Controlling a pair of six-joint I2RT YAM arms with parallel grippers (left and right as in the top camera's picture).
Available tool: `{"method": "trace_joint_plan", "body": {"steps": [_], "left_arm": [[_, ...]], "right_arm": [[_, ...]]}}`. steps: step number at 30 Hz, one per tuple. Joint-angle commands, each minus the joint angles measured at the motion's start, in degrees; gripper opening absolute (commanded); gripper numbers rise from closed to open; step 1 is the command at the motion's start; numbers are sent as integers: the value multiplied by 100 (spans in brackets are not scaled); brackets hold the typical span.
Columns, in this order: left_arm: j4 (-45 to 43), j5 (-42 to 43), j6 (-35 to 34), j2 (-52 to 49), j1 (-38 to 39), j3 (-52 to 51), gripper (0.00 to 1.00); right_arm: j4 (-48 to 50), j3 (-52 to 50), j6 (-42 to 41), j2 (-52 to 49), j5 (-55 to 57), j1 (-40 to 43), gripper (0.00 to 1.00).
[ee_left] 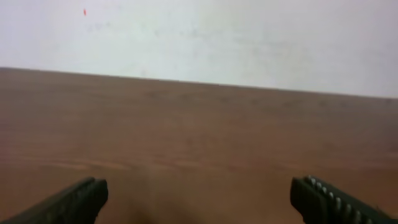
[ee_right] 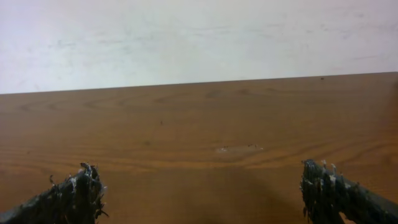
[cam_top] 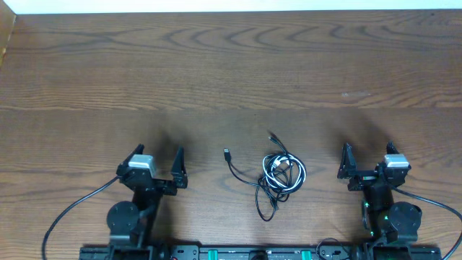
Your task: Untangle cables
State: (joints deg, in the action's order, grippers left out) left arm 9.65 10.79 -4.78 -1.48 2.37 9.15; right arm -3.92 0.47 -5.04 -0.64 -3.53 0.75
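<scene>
On the wooden table (cam_top: 216,72), black and white cables (cam_top: 283,173) lie tangled together.

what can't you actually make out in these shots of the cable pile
1. Overhead: how the cables cross where they tangle; too small, and the strands overlap.
2. Overhead: the type of the loose plug; too small.
3. Both wrist views: the cables lie outside the frame; only table and wall show.
4. Left wrist: table grain, blurred.
</scene>
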Motion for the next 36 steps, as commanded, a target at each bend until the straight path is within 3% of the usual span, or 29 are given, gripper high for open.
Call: {"method": "trace_joint_plan", "body": {"steps": [1, 12, 16, 32, 36], "left_arm": [[428, 146, -197, -221, 24, 857, 97], [2146, 1241, -546, -1967, 24, 3292, 98], [2671, 1285, -546, -2400, 24, 3834, 98], [3322, 1257, -542, -2426, 22, 3746, 98], [3333, 1255, -542, -2426, 22, 3746, 98]], "right_arm": [[-13, -15, -48, 15, 39, 33, 99], [-13, -15, -48, 15, 39, 33, 99], [-13, -15, -48, 15, 42, 33, 99], [208, -15, -63, 15, -33, 33, 99], [205, -15, -861, 15, -935, 33, 99]]}}
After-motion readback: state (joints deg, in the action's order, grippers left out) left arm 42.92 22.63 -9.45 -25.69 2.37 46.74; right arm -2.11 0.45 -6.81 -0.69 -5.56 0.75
